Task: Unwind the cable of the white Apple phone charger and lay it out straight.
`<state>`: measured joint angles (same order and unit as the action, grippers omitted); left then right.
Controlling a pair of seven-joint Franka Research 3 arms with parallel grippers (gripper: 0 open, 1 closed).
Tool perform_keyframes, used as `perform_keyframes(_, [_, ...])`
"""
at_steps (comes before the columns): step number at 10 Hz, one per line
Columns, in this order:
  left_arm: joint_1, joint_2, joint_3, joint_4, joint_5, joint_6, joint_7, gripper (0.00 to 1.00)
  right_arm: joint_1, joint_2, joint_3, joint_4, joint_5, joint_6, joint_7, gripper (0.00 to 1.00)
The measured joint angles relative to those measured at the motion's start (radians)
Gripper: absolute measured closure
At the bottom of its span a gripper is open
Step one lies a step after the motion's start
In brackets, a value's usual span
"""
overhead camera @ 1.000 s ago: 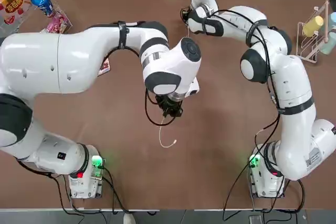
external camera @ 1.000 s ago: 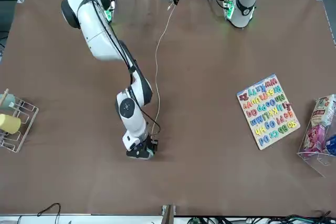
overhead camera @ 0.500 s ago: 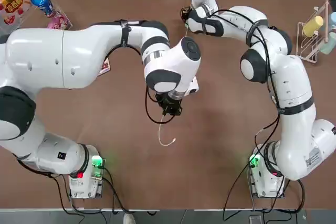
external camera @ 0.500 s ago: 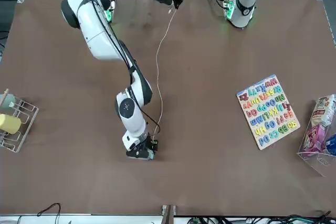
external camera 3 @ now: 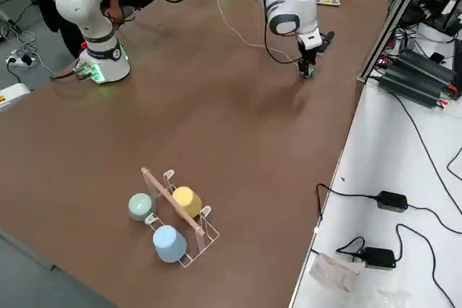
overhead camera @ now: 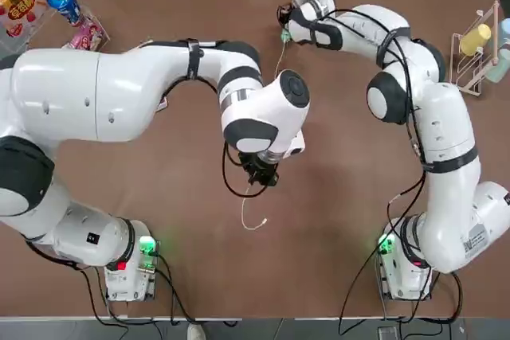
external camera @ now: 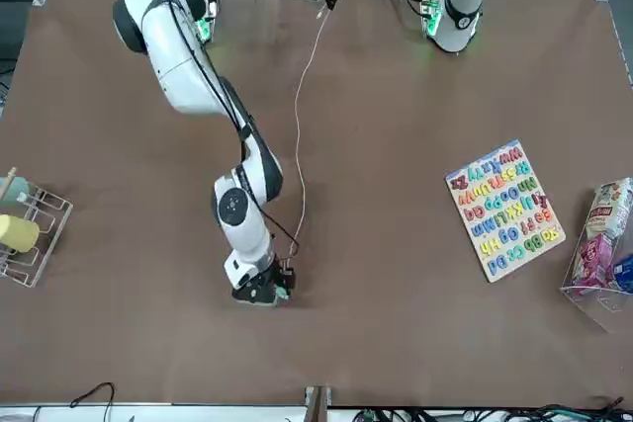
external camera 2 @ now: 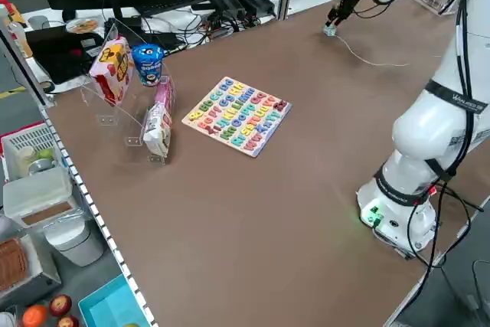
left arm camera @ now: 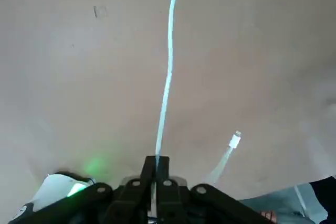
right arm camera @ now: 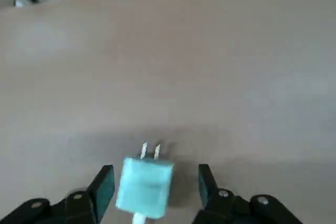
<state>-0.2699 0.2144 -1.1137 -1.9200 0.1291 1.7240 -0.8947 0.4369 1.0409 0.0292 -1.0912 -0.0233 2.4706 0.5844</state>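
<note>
I see the white Apple phone charger, a small pale bluish cube with two metal prongs, sitting between the right gripper's spread fingers close to the table's far edge, near its middle. The cable, thin and white, runs from it in a nearly straight line toward the near edge, pinched near its end by the left gripper. Its small connector dangles free beyond.

Three cups in wire rack
</note>
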Motion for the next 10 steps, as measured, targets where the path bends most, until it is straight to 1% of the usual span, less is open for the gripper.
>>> perform_keyframes(1, [0.000, 0.002, 0.001, 0.001, 0.000, 0.000, 0.000, 0.89, -0.025, -0.014, 0.001, 0.005, 0.001, -0.024, -0.065, 0.26])
perform_keyframes(2, [0.001, 0.007, 0.002, 0.005, 0.000, 0.000, 0.000, 0.75, -0.050, -0.029, 0.004, 0.008, 0.001, -0.046, -0.138, 0.20])
perform_keyframes(3, [0.002, 0.013, 0.002, 0.009, 0.000, 0.000, -0.001, 0.61, -0.076, -0.043, 0.010, 0.008, 0.002, -0.070, -0.208, 0.06])
perform_keyframes(4, [0.003, 0.016, 0.002, 0.013, 0.000, 0.000, -0.004, 0.45, -0.104, -0.050, 0.024, 0.008, 0.002, -0.085, -0.275, 0.00])
perform_keyframes(5, [0.004, 0.017, 0.002, 0.021, 0.000, 0.000, -0.008, 0.32, -0.131, -0.054, 0.044, 0.008, 0.002, -0.106, -0.337, 0.00])
perform_keyframes(6, [0.006, 0.017, 0.003, 0.029, 0.000, 0.000, -0.018, 0.17, -0.155, -0.058, 0.058, 0.008, 0.002, -0.120, -0.397, 0.00])
perform_keyframes(7, [0.009, 0.017, 0.003, 0.036, 0.000, 0.000, -0.042, 0.03, -0.170, -0.066, 0.064, 0.008, 0.002, -0.145, -0.448, 0.00])
perform_keyframes(8, [0.018, 0.017, 0.007, 0.053, 0.000, 0.001, -0.072, 0.00, -0.181, -0.075, 0.067, 0.009, 0.002, -0.177, -0.487, 0.00])
perform_keyframes(10, [0.082, 0.017, 0.018, 0.110, 0.000, 0.001, -0.088, 0.00, -0.205, -0.101, 0.069, 0.010, 0.002, -0.244, -0.550, 0.00])
